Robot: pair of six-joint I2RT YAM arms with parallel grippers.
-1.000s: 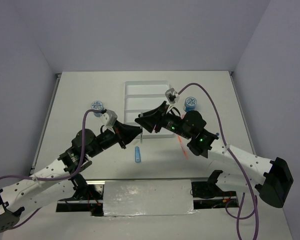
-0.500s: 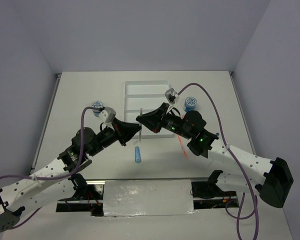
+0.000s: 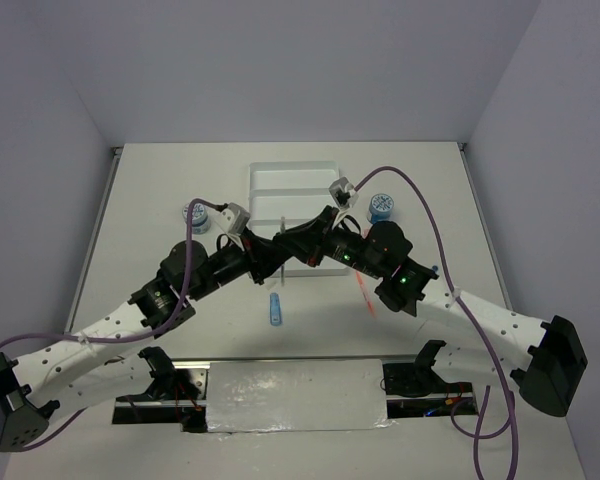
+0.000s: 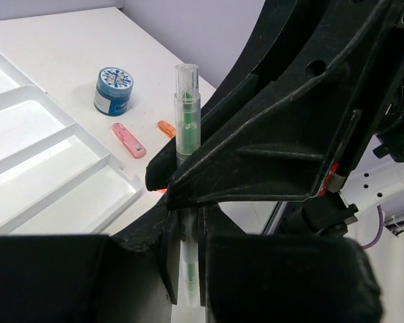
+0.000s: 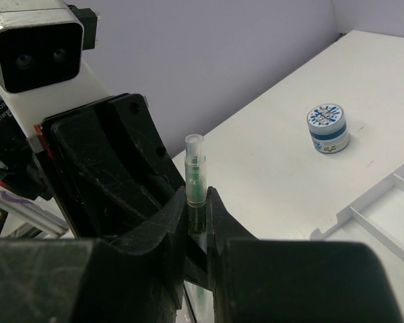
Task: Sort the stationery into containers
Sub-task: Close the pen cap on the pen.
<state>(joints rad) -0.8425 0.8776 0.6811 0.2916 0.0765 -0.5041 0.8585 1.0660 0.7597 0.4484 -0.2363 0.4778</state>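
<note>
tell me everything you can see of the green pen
The pen is a thin clear plastic tube with a green core and a clear cap on top. It stands upright, close to the tray but not in it. The right gripper is shut on its middle, and the left gripper clamps it near the middle too. Its bottom tip sticks out below the fingers.

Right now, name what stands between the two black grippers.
A thin clear-and-green pen, upright between left gripper and right gripper; both wrist views show it.
</note>
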